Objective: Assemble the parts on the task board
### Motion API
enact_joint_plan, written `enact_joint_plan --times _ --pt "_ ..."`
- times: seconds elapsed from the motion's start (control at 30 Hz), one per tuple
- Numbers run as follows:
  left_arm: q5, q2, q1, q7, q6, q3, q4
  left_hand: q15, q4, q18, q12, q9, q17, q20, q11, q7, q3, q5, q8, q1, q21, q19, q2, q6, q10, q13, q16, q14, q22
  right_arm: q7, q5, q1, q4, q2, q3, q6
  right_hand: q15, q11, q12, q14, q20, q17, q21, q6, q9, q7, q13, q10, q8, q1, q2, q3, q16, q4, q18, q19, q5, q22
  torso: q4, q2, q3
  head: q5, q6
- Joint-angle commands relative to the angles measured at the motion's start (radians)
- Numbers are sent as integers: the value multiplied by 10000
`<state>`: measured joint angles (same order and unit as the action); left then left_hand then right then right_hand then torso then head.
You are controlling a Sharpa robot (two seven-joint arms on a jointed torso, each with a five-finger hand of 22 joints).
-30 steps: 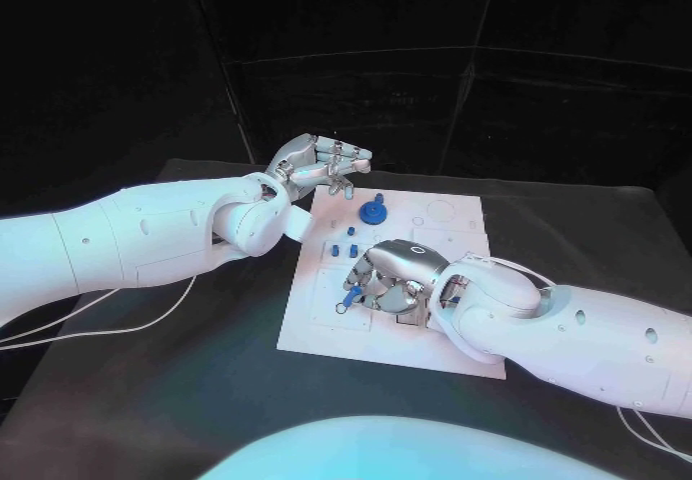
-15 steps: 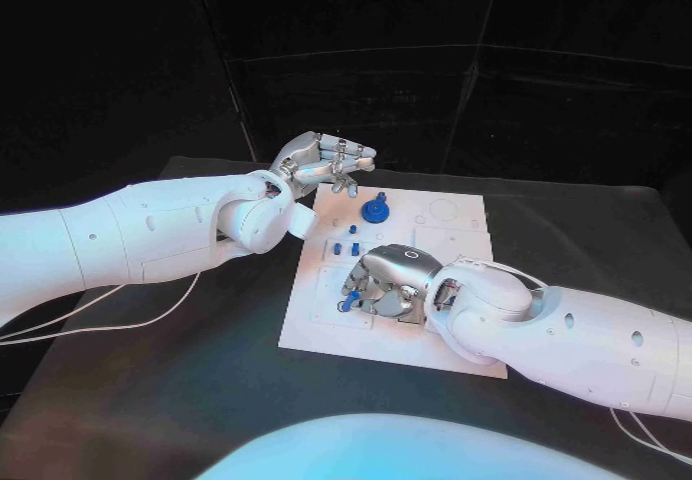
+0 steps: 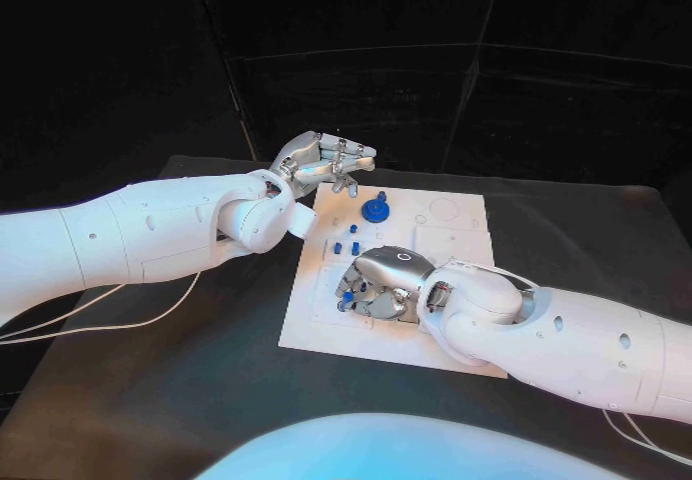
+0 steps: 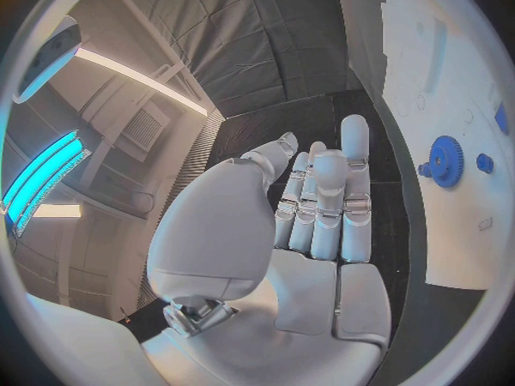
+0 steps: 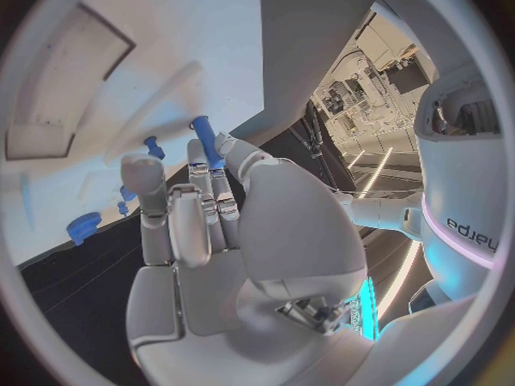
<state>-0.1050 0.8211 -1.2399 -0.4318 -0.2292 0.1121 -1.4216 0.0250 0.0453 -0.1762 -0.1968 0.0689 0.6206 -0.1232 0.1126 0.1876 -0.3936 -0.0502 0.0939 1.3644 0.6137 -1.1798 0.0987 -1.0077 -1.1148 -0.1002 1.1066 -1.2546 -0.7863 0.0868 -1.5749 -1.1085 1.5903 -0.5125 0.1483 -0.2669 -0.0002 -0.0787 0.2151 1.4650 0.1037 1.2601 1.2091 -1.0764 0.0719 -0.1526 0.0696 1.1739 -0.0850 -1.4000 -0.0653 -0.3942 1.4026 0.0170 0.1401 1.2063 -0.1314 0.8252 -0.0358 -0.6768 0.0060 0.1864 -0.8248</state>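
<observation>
1. The task board point(image 3: 447, 243) lies flat in the middle of the black table point(image 3: 173, 400), with the right hand point(image 3: 382, 285) over its middle and the left hand point(image 3: 320, 162) just past its far left corner

2. The right hand is held palm-down above the board, fingers curled toward the board's left side; a blue peg point(image 5: 209, 142) stands at its fingertips, seemingly pinched between thumb and a finger (the wrist view shows it upright between them)

3. Just beyond those fingertips, other small blue parts point(image 3: 345, 247) stand on the board

4. A blue gear point(image 3: 375, 210) sits on the board further out, between the two hands; from the left wrist it shows beside that hand's fingertips point(image 4: 445, 157), with a small blue part next to it

5. The left hand hovers above the table off the board's edge, fingers loosely bent and apart, holding nothing

6. White cables point(image 3: 101, 325) trail on the table under the left arm
</observation>
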Motion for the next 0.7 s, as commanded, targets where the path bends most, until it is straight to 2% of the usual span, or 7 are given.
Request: enact_joint_plan --times 0.03,0.4,0.7 --pt "34 4 -15 -66 60 -8 -27 11 -13 -60 -65 -6 -11 -26 -11 8 71 -21 52 12 -33 26 -15 52 58 -16 -22 51 12 200 -264 21 -35 29 17 61 -38 12 -60 469 -24 -19 -31 -57 -7 -18 -2 77 -31 -59 -12 -90 11 7 -34 -6 -41 -4 1 -2 2 19 -15" --pt "34 15 -16 -61 70 -8 -42 11 -13 -60 -65 -6 -11 -26 -11 8 71 -21 52 12 -33 26 -15 52 58 -16 -22 51 12 313 -431 35 -77 82 17 -30 -37 12 -81 467 -23 -26 -30 -58 -10 -19 -2 80 -23 -65 -5 -116 8 20 -34 -9 -59 -3 -11 -2 7 68 -45" --pt "34 20 -17 -55 71 -8 -55 11 -13 -60 -65 -6 -11 -26 -11 8 71 -21 52 12 -33 26 -15 52 58 -16 -22 51 12 239 -461 51 -70 94 16 -243 -35 9 -120 467 -22 -20 -24 -61 -14 -22 -2 94 -8 -80 -6 -165 12 53 -35 -13 -115 5 9 -2 1 94 -71"
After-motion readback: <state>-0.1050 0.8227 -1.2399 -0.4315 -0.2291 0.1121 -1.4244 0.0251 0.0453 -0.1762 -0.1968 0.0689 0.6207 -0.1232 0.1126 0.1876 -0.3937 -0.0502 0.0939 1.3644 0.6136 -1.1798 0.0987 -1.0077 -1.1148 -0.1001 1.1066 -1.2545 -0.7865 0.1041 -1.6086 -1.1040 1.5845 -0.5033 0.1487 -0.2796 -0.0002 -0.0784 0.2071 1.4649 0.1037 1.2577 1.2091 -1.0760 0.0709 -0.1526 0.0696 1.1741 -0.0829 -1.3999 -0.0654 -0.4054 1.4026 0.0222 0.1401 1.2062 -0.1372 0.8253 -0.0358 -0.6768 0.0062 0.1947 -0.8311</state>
